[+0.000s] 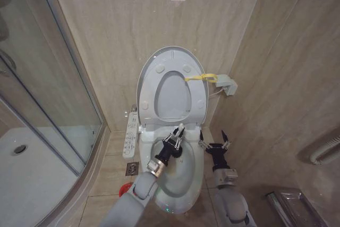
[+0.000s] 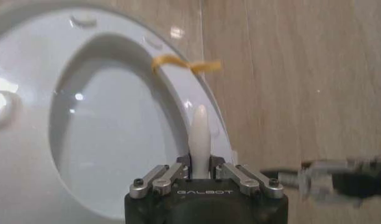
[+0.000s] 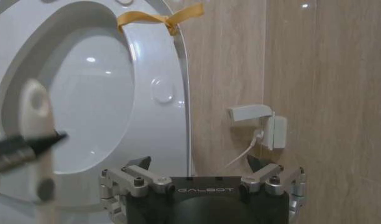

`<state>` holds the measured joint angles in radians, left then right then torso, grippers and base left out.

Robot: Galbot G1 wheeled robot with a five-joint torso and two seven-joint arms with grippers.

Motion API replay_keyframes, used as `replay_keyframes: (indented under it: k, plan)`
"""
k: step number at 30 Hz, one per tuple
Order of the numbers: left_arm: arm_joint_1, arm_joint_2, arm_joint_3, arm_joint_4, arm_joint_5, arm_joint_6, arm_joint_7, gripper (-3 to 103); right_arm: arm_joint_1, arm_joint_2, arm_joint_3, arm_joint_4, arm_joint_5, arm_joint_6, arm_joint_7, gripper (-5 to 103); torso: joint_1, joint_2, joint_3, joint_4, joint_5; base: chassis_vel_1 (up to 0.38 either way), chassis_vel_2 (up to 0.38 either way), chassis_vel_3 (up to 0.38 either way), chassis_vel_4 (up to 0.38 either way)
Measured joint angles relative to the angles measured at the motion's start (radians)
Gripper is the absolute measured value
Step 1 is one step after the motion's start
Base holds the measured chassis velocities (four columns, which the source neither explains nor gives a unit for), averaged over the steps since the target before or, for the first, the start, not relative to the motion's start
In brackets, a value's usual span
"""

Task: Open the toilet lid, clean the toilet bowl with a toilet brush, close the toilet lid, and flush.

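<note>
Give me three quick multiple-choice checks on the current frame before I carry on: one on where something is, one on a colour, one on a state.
1. Where is the left tool?
A. Over the toilet bowl, in front of the raised lid
B. Down by the shower tray
C. At the wall socket

2. What colour is the strap tied to the toilet lid?
A. Blue
B. Yellow
C. Green

3. What state is the right tool in?
A. Shut on the strap
B. Shut on the brush
C. Open, holding nothing

Answers: 1 A, the head view shows it above the bowl, gripping the white handle of the toilet brush. 2 B, the loop at the lid's edge is yellow. 3 C, its fingers stand spread with nothing between them, beside the bowl.
</note>
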<state>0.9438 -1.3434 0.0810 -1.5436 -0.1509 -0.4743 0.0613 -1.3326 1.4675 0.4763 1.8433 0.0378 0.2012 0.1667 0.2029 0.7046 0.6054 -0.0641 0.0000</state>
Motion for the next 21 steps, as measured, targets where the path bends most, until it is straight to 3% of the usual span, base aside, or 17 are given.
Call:
replay_keyframes:
  k: [5, 13, 21]
  plan:
    - [0.049, 0.027, -0.026, -0.091, 0.004, 0.020, -0.010, 19, 0.000, 0.000, 0.000, 0.000, 0.000, 0.000, 0.000, 100, 0.000, 0.000, 0.000, 0.0000, 0.0000, 0.000, 0.000, 0.000, 0.000]
    - [0.194, 0.080, -0.151, -0.340, 0.000, 0.050, -0.042, 19, 0.000, 0.000, 0.000, 0.000, 0.000, 0.000, 0.000, 100, 0.000, 0.000, 0.000, 0.0002, -0.0001, 0.000, 0.000, 0.000, 0.000]
    - [0.333, 0.090, -0.188, -0.478, -0.011, 0.068, -0.058, 19, 0.000, 0.000, 0.000, 0.000, 0.000, 0.000, 0.000, 100, 0.000, 0.000, 0.000, 0.0000, -0.0001, 0.000, 0.000, 0.000, 0.000]
